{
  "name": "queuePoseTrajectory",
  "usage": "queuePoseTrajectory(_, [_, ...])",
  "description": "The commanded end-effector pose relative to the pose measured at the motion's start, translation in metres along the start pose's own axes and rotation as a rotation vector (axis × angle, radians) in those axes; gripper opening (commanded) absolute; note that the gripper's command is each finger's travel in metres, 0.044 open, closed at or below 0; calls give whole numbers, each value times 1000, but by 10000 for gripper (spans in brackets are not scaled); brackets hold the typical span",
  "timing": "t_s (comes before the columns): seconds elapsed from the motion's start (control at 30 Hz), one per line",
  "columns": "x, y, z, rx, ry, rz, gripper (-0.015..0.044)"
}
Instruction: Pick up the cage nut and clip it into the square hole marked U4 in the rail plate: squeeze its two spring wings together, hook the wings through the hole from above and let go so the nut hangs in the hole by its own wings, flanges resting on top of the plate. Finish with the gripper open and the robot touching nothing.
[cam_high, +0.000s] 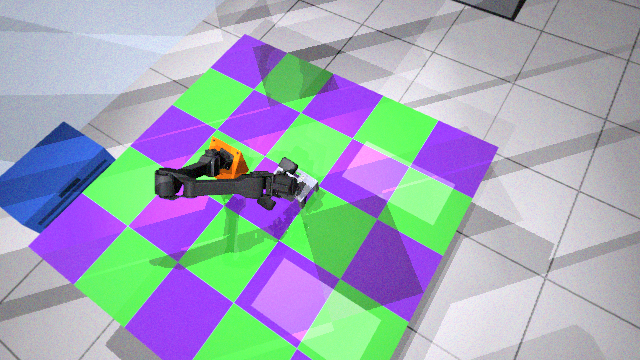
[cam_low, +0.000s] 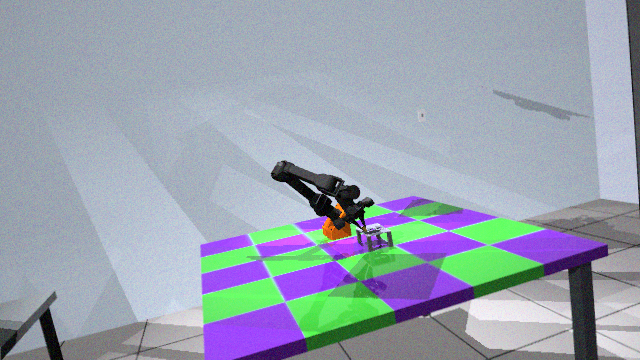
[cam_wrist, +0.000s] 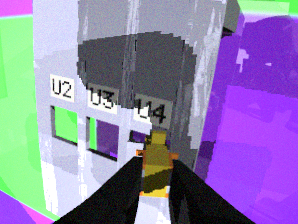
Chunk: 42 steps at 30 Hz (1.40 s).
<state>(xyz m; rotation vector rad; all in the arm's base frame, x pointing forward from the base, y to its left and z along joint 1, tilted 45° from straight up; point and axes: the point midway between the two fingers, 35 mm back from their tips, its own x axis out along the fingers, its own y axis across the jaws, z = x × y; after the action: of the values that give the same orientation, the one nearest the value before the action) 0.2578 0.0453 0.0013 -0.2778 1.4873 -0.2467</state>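
Note:
My gripper (cam_wrist: 154, 167) (cam_low: 365, 230) is shut on the cage nut (cam_wrist: 156, 186), a yellow-gold piece with small orange tabs at its sides, in the wrist view. The pale rail plate (cam_wrist: 105, 30) (cam_low: 378, 230) (cam_high: 310, 182) stands on short legs under the gripper. In the wrist view the nut's far end overlaps the U4 hole (cam_wrist: 136, 136), just below the U4 label (cam_wrist: 158, 114), and covers most of the hole. Whether its wings are inside the hole or above it cannot be told. In the top view the arm hides the fingertips and the nut.
The U2 hole (cam_wrist: 65, 125) and U3 hole (cam_wrist: 106, 140) show empty to the left of U4. The orange base bracket (cam_high: 238, 162) (cam_low: 336, 230) stands close to the plate. A blue box (cam_high: 50, 175) is beyond the checkered table (cam_high: 180, 305) (cam_low: 345, 305).

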Motion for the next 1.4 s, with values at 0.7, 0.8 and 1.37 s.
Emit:
queuePoseTrajectory(0.7, [0,4,0,-1,-1,-62,37])
queuePoseTrajectory(0.8, [0,5,-1,-1,-1,-68,37])
queuePoseTrajectory(1.37, [1,6,-1,-1,-1,-104,37])
